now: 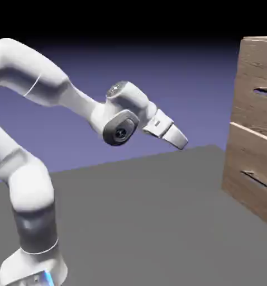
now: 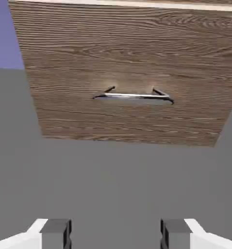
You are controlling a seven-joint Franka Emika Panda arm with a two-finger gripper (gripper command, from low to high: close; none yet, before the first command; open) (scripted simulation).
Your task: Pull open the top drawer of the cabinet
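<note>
The cabinet (image 1: 243,120) stands at the exterior view's right edge, brown wood grain, cut off by the frame. Its top drawer (image 1: 253,72) carries a thin dark handle (image 1: 265,92) and sits flush with the front. My gripper (image 1: 182,142) hangs in the air well left of the cabinet, tilted down toward it, touching nothing. In the hand view my gripper (image 2: 115,234) is open with only grey table between its fingertips (image 2: 56,232). Ahead of them is the lower drawer front (image 2: 127,58) with its bar handle (image 2: 132,96). Only a sliver of the top drawer shows at that view's upper edge.
The lower drawer (image 1: 247,167) has a like handle (image 1: 255,180) below the top one. Grey table (image 1: 147,212) stretches between the arm's base and the cabinet's foot.
</note>
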